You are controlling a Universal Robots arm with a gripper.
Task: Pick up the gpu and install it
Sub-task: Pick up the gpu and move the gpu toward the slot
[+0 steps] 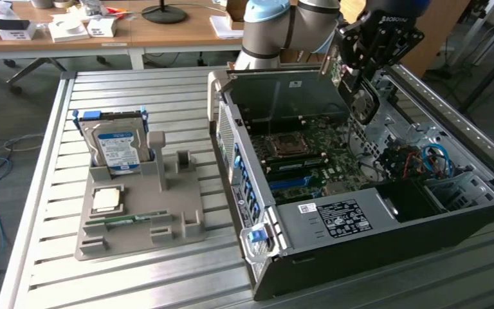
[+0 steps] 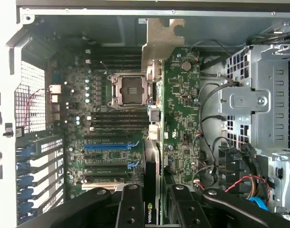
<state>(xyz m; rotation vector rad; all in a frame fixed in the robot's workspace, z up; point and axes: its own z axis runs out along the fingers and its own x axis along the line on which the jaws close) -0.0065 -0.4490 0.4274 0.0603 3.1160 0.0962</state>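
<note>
A: Where is the gpu (image 1: 363, 106) now?

B: Off the counter (image 1: 144, 283), held over the open computer case (image 1: 384, 219) near the case's far wall. The hand (image 1: 360, 71) is clenched on it. From the wrist, the fingers (image 2: 130, 204) sit on either side of the card's near end.

A: How will it handle?

B: I'd judge it light and stiff but fragile. It has bare circuitry on the green face and a thin bracket (image 2: 161, 35) at the far end. It is best taken by its edges, as here, never on the components. A pinch that narrow might let it pivot.

A: And the count?

B: Largest down:
- one counter
- one case, toward the counter's edge on the exterior view's right
- one grey holder (image 1: 136, 225), toward the opposite edge
- one hand
- one hard drive (image 1: 116, 145), upright in the holder's far end
- one gpu
- one memory stick (image 1: 127, 220), flat near the holder's front
- one squarish chip (image 1: 107, 198) between the drive and the stick, probably a processor, though it's hard to be sure
</note>
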